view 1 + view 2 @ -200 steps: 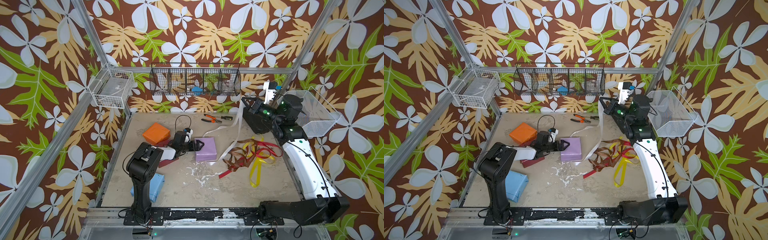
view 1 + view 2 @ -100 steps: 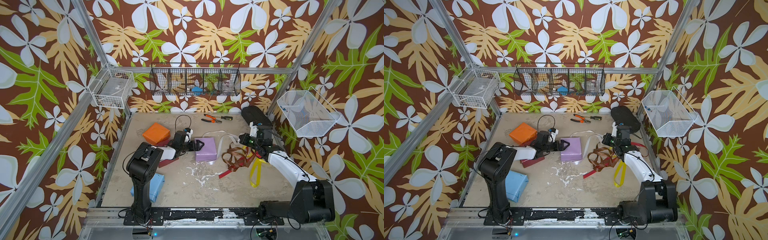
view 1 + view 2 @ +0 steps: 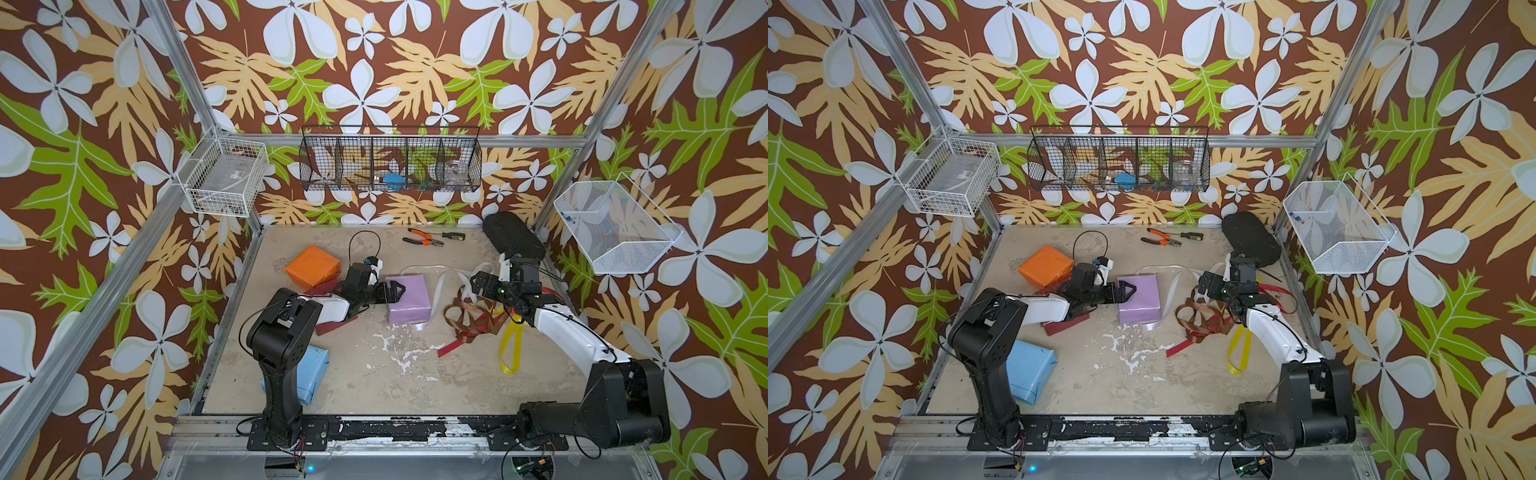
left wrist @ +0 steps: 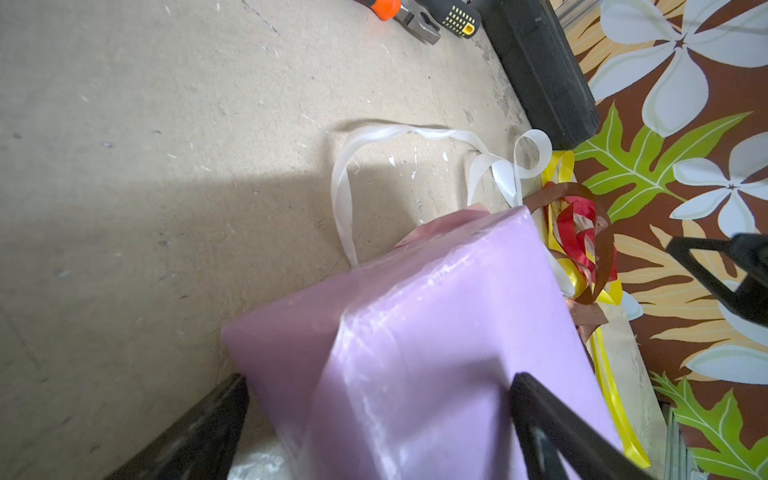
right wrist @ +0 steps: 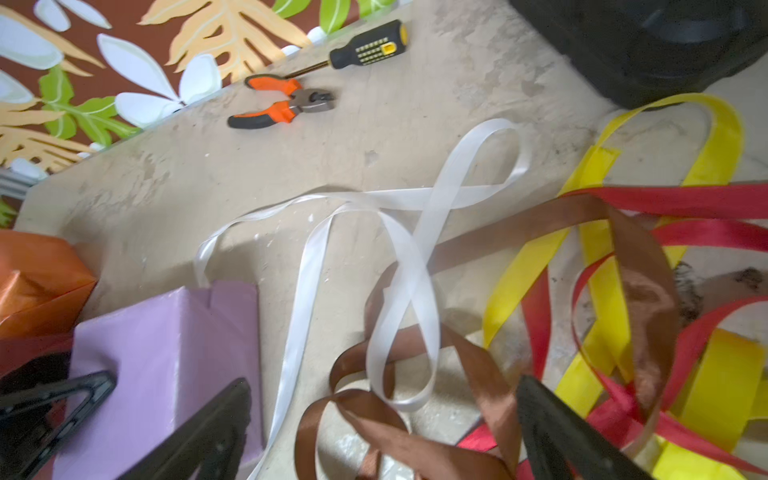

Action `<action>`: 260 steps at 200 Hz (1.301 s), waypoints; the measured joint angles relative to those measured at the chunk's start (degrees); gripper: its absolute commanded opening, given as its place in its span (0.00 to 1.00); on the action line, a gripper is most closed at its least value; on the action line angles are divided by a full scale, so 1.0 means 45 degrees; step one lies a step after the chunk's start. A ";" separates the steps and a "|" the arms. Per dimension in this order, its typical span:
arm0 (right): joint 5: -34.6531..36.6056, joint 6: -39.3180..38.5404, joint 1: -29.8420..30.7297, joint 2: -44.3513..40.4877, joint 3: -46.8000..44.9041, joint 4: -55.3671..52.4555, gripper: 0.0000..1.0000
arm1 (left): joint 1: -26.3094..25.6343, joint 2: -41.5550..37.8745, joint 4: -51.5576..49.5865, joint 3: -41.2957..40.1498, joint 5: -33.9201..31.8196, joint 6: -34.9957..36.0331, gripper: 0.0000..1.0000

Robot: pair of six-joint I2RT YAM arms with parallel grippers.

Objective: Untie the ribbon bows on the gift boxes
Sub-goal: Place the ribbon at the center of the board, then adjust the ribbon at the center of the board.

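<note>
A: Where is the white ribbon [image 5: 411, 266] now?
B: Loose on the table [image 3: 374, 374]. It seems to pass under the lilac box [image 3: 409, 297], and its length runs toward the right gripper [image 3: 477, 284], which is nearer, with fingers spread and empty.
A: And the left gripper [image 3: 394, 289]?
B: Also open, with one finger on each side of the box.

Ribbons [image 3: 462, 323] right of central box [image 3: 409, 297]

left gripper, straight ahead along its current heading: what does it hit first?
The lilac box. The left gripper is open and the box sits between its jaws, dead ahead. How close the box is to the gripper's body is unclear.
</note>
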 measured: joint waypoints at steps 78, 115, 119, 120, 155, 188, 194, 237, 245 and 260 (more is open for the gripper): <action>-0.2492 0.2302 0.4517 -0.0840 -0.3949 0.2535 0.50 | 0.0000 0.0126 0.0141 0.0024 0.0185 0.0005 0.97; -0.2973 0.4172 0.4974 0.0923 -0.4867 0.5717 0.69 | 0.0000 0.0136 0.0165 0.0024 0.0228 -0.0005 0.97; -0.3065 0.4410 0.4979 0.1093 -0.4915 0.6067 0.71 | 0.0000 0.0141 0.0165 0.0024 0.0238 -0.0005 0.97; -0.3089 0.4469 0.4979 0.1151 -0.4930 0.6188 0.72 | 0.0000 0.0141 0.0170 0.0024 0.0238 -0.0005 0.97; -0.3303 0.5824 0.5047 0.2584 -0.5027 0.8553 0.71 | 0.0000 0.0189 0.0243 0.0019 0.0330 -0.0015 0.97; -0.3497 0.6654 0.5047 0.3847 -0.4935 1.0171 0.40 | 0.0000 0.0194 0.0233 0.0034 0.0335 -0.0039 0.97; -0.3502 0.6771 0.5042 0.4002 -0.4886 1.0292 0.32 | 0.0000 0.0189 0.0228 0.0034 0.0330 -0.0044 0.97; -0.3667 0.7048 0.5032 0.4075 -0.4896 1.0890 0.00 | 0.0000 0.0180 0.0214 0.0034 0.0301 -0.0039 0.96; -0.3716 0.7038 0.5027 0.3915 -0.4964 1.0880 0.00 | 0.0000 0.0180 0.0214 0.0034 0.0301 -0.0039 0.96; -0.3725 0.6980 0.4993 0.3478 -0.5100 1.0758 0.00 | 0.0000 0.0180 0.0214 0.0034 0.0301 -0.0039 0.96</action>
